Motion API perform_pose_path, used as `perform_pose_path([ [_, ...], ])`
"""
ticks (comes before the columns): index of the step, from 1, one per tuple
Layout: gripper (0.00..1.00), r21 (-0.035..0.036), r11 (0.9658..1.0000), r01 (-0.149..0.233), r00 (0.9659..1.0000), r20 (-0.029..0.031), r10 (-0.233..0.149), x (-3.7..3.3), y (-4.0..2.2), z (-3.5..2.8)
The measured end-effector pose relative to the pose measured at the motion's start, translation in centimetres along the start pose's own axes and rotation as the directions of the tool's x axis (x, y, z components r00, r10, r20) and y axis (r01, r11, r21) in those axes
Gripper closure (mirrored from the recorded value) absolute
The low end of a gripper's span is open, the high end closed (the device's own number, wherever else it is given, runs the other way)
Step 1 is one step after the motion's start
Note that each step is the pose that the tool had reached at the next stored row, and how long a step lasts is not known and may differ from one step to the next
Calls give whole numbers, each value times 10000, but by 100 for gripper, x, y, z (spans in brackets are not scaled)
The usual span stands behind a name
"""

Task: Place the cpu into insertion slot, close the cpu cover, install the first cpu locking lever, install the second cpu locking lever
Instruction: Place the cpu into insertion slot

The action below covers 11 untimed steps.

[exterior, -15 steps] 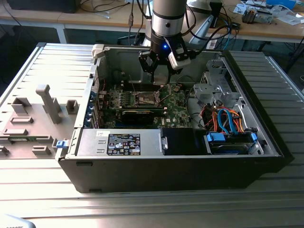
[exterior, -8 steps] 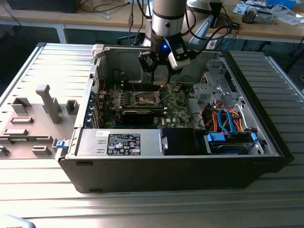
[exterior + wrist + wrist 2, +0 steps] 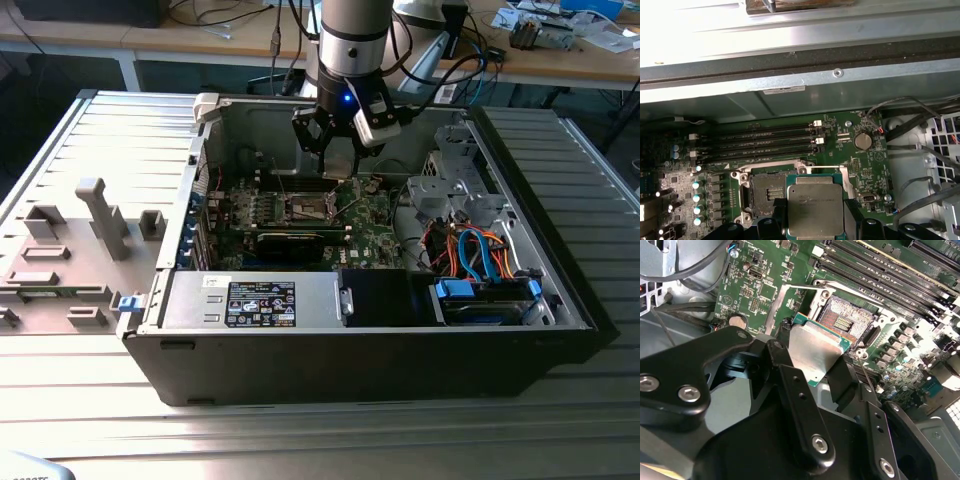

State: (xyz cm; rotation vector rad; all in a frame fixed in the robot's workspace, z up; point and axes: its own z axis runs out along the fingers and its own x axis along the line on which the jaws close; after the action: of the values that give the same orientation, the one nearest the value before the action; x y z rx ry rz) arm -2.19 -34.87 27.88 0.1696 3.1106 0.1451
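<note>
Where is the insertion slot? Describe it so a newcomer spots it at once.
Look inside the open computer case, at the green motherboard on its floor. Beside the long black memory slots sits the insertion slot, close to the cpu that the gripper holds. Unlike those narrow slots, it is square, dark in the middle with a silver metal rim.

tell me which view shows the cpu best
The first wrist view: the cpu faces the camera, its whole top plain, held in the gripper. The second wrist view shows it slanted, partly behind a finger. In the exterior view it is too small to tell.
</note>
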Motion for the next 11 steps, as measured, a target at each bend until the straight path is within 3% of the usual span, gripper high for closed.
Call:
perform_pose_path([
  [11,46,2,10000,-98,10000,9,98,0,0,1],
])
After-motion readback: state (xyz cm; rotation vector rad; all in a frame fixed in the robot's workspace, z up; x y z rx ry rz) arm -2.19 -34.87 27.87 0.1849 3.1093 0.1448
